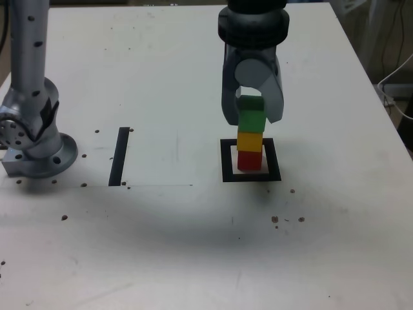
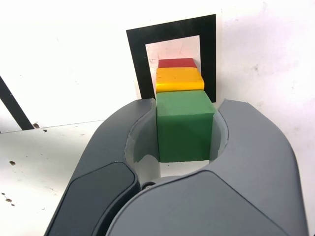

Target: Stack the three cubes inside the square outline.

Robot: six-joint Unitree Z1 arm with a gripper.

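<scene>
The three cubes stand as one column inside the square outline (image 1: pixel 251 176): the red cube (image 1: pixel 250 160) at the bottom, the yellow cube (image 1: pixel 250 140) on it, the green cube (image 1: pixel 251 119) on top. My gripper (image 1: pixel 253 111) comes down from above, its grey jaws shut on the green cube's two sides. The wrist view shows the green cube (image 2: pixel 183 128) held between the fingers (image 2: pixel 248 142) of my gripper (image 2: pixel 186 105). Beyond it are the yellow cube (image 2: pixel 178 78), the red cube (image 2: pixel 176 63) and the black outline (image 2: pixel 135 59).
A straight black strip (image 1: pixel 119 156) lies on the white table toward the exterior view's left. The arm's silver base (image 1: pixel 35 152) stands at the far left. Small dark specks dot the table (image 1: pixel 193 245). A white cable (image 1: pixel 397 77) hangs past the right edge.
</scene>
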